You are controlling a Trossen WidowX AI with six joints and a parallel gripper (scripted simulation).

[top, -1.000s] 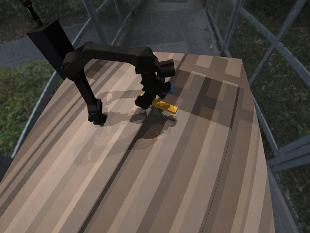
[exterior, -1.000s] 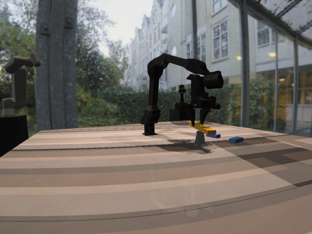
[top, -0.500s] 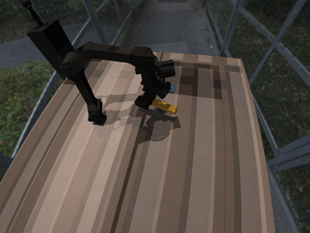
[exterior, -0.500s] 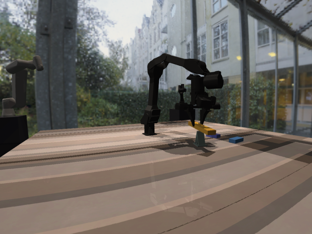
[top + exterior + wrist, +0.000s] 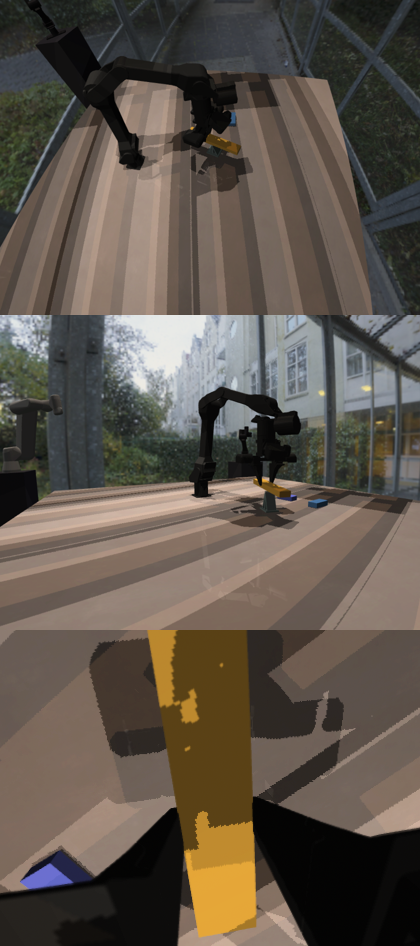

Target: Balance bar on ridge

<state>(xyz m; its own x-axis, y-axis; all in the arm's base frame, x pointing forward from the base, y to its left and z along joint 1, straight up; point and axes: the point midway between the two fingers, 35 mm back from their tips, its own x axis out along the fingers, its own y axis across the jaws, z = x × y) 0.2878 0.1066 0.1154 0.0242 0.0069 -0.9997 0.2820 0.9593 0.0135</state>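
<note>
The orange bar (image 5: 224, 143) (image 5: 276, 489) (image 5: 215, 775) is off the table, directly over the grey-green ridge (image 5: 214, 151) (image 5: 269, 503). My gripper (image 5: 266, 483) (image 5: 214, 810) points down and is shut on the bar, with one finger on each long side, nearer its far end in the exterior view. The bar looks close to level. Its underside meets the top of the ridge in the exterior view, but I cannot tell whether it rests there or hangs just above. The ridge stands upright on the table; the bar hides it in the wrist view.
A blue block (image 5: 233, 119) (image 5: 317, 503) lies on the table beyond the ridge. A violet-blue block (image 5: 290, 498) (image 5: 52, 875) lies nearer, partly behind the bar in the exterior view. The striped table (image 5: 162, 237) (image 5: 153, 552) carries broad shadows around the ridge.
</note>
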